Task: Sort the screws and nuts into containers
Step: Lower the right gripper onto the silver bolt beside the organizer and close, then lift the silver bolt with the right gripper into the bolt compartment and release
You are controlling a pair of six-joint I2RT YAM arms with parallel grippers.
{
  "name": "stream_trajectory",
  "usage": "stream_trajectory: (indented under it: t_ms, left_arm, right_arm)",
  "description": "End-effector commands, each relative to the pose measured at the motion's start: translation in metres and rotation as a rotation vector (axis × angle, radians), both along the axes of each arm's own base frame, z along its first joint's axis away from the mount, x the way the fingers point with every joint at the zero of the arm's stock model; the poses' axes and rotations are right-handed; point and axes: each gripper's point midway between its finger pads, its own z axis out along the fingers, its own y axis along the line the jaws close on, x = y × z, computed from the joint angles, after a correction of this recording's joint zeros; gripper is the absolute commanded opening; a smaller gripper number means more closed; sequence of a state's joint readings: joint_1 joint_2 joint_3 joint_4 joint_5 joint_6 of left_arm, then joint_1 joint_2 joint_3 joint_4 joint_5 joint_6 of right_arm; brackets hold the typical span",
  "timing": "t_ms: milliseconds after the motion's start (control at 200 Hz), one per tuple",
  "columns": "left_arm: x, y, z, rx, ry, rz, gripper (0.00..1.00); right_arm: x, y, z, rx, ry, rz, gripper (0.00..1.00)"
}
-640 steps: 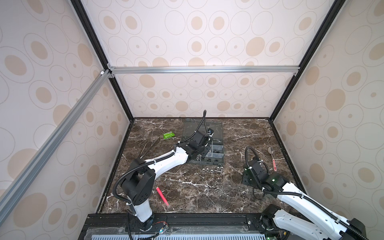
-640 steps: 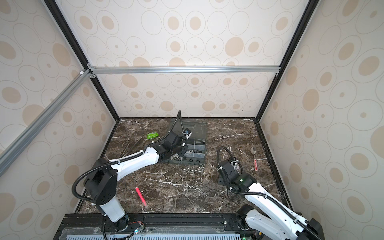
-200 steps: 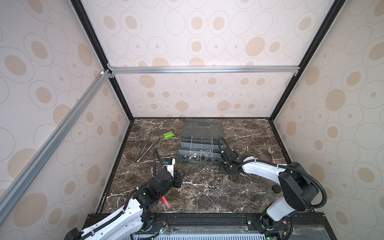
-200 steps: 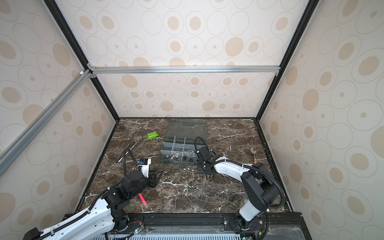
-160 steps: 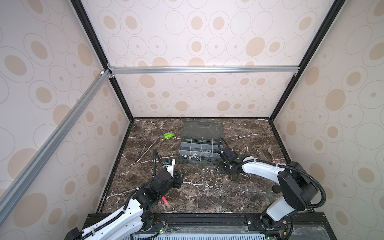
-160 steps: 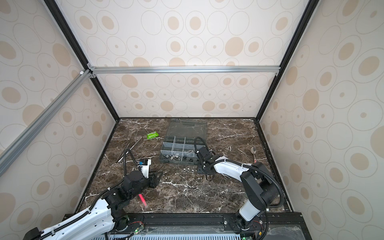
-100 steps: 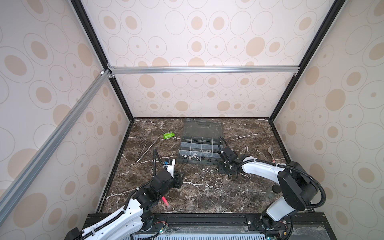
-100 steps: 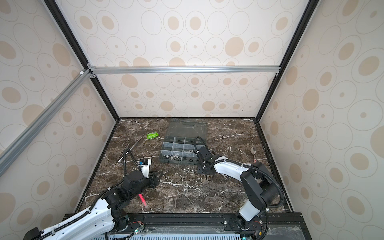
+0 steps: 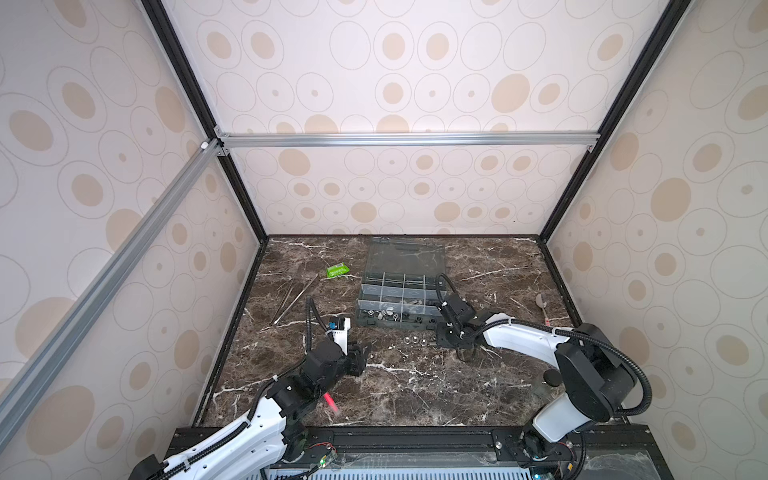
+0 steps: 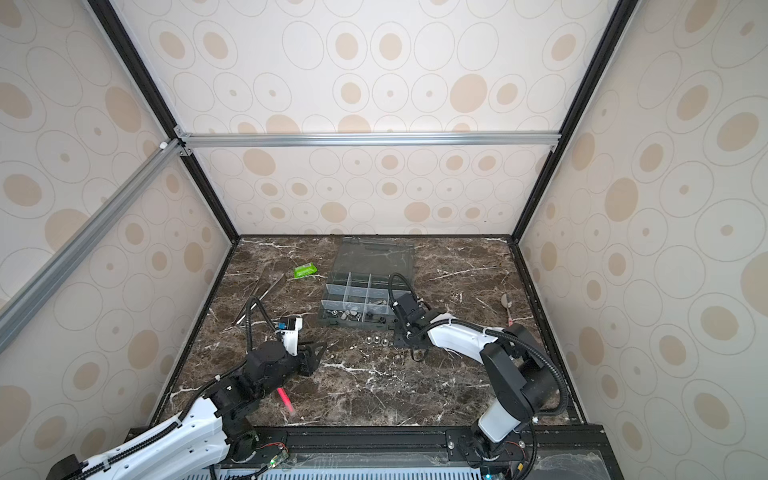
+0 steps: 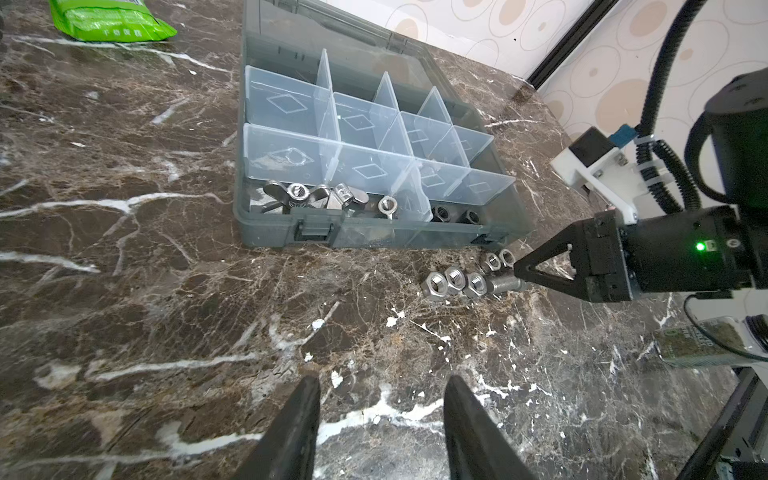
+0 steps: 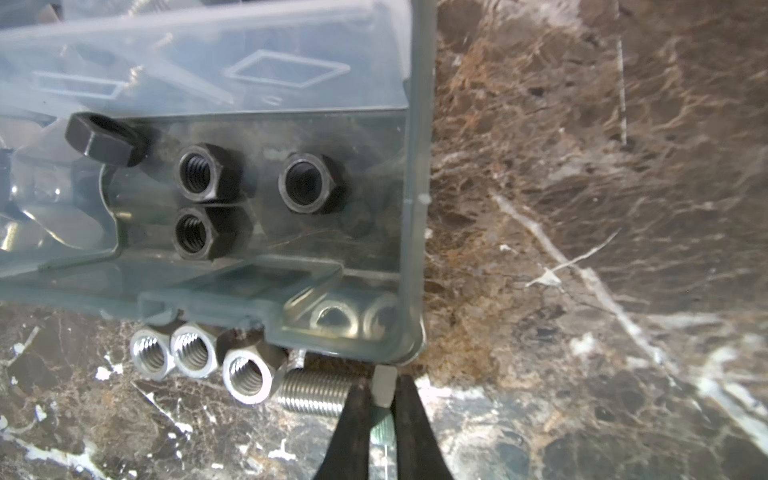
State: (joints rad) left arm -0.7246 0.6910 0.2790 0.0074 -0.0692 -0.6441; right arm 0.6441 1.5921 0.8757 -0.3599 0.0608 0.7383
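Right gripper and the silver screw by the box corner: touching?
Touching. In the right wrist view, the fingers of the right gripper sit flush against both sides of the head of the silver screw, no gap.

Both top views sit high above the near edge of the enclosure and look steeply down from afar, sharing the whole worktop (image 9: 415, 395) and both arms. The left wrist view sits low and near, looking across the worktop at the organiser box (image 11: 365, 232) and the right end effector (image 11: 517, 272). The right wrist view is closest, hard against the box's corner. Both wrist views share the loose nuts (image 12: 195, 353) and the screw (image 12: 316, 392).
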Motion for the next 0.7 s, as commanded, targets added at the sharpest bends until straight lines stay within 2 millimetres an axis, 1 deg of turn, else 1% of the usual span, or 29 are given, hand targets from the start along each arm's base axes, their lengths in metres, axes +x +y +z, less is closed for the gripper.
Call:
stream_trajectory:
  t_ms: [0,245,695]
  left_arm:
    - [0.003,0.001,0.003,-0.029,-0.003,0.020,0.49]
    - [0.004,-0.001,0.002,-0.027,0.001,0.017,0.49]
    - [0.005,-0.003,0.002,-0.031,0.010,0.014,0.49]
  right_arm:
    - [-0.013,-0.008,-0.010,-0.028,0.035,-0.009,0.11]
    - [-0.015,-0.010,-0.005,-0.015,0.024,-0.019,0.08]
    - [-0.012,-0.010,0.022,0.010,-0.031,-0.015,0.08]
